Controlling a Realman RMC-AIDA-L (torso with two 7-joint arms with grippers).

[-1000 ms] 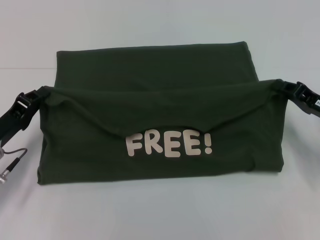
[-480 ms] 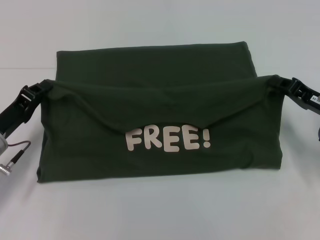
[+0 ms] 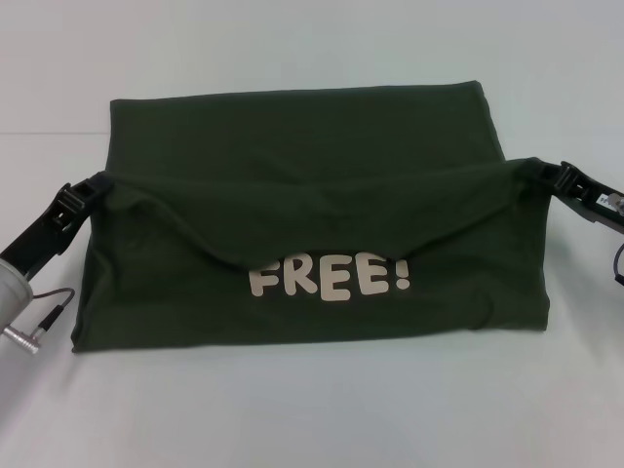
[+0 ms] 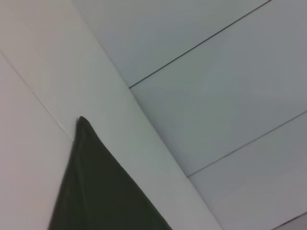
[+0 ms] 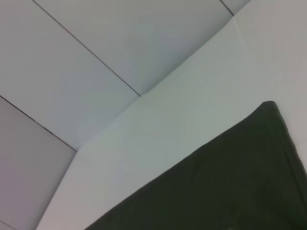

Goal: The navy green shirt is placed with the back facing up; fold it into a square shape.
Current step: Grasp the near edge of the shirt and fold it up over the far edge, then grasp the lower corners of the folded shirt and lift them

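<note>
The shirt (image 3: 312,224) lies on the desk (image 3: 312,409), between the left gripper (image 3: 96,182) and the right gripper (image 3: 546,174), each pinching a raised corner.

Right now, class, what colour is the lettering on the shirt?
White lettering on the navy green shirt; head view shows it best.
</note>
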